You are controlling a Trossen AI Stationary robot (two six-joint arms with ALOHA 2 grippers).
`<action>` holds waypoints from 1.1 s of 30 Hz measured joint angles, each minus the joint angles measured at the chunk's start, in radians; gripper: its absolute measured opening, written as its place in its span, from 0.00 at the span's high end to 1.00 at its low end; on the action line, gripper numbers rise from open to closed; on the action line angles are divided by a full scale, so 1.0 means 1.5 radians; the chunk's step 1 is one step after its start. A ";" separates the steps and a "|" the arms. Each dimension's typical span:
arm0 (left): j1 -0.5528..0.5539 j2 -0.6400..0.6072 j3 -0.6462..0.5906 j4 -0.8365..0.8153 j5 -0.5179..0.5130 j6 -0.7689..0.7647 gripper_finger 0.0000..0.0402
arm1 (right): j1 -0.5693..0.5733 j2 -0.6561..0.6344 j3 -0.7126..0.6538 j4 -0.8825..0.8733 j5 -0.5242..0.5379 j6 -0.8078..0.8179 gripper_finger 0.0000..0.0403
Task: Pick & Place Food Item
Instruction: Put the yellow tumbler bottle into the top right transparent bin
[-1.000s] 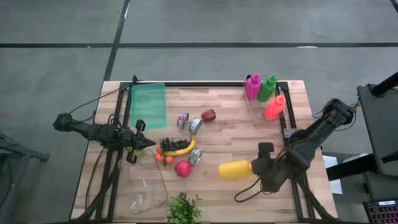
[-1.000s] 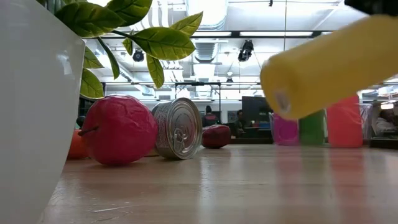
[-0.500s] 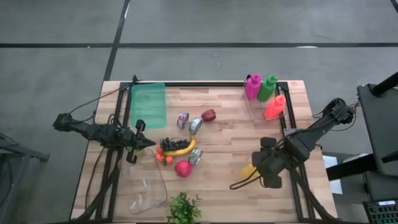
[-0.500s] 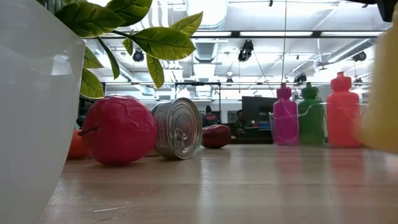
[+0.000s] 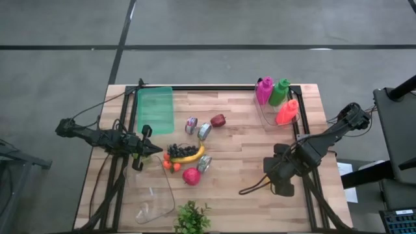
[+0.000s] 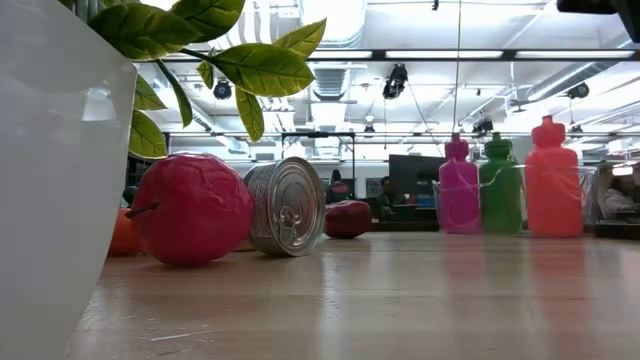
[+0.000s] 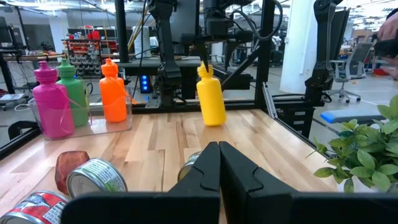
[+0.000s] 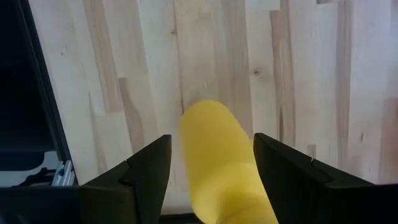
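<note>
My right gripper (image 5: pixel 276 174) stands over the table's right part, pointing down, shut on a yellow bottle (image 7: pixel 211 96). The high view hides the bottle under the gripper. In the right wrist view the bottle (image 8: pixel 217 162) runs down between my right gripper's (image 8: pixel 211 140) two fingers. My left gripper (image 5: pixel 156 151) waits shut at the table's left, pointing level, with nothing held; its fingers (image 7: pixel 219 162) meet. A banana (image 5: pixel 188 156), grapes (image 5: pixel 177 149), a red apple (image 5: pixel 191 175) and cans (image 5: pixel 204 131) lie on the table's middle. My right gripper pinches the yellow bottle between its two fingers at its upper end (image 7: pixel 203 68), by the cap. The fingers come from above, pointing down. The bottle hangs nearly upright below them, its base (image 8: pixel 208 115) clear of the table.
Pink, green and orange bottles (image 5: pixel 276 97) stand in a clear box at the far right. A green mat (image 5: pixel 156 110) lies at the far left, a clear container (image 5: pixel 156 201) and a potted plant (image 5: pixel 192 218) at the near edge. Bare wood lies under the right gripper.
My right gripper has risen a little and tipped from slanting to pointing straight down. The yellow bottle has swung from lying level, pointing toward the table's left, to hanging upright under the gripper, and has left the low view.
</note>
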 joint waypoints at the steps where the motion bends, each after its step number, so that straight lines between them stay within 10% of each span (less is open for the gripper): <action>1: 0.000 0.000 0.000 0.000 0.000 0.000 1.00 | 0.000 0.000 0.000 0.000 0.000 0.000 0.44; 24: 0.000 0.000 0.000 0.000 0.000 0.000 1.00 | 0.001 0.003 -0.001 0.006 0.058 -0.042 0.44; 33: 0.000 0.000 0.000 0.000 0.000 0.000 1.00 | 0.001 0.007 -0.001 -0.057 0.142 0.322 0.44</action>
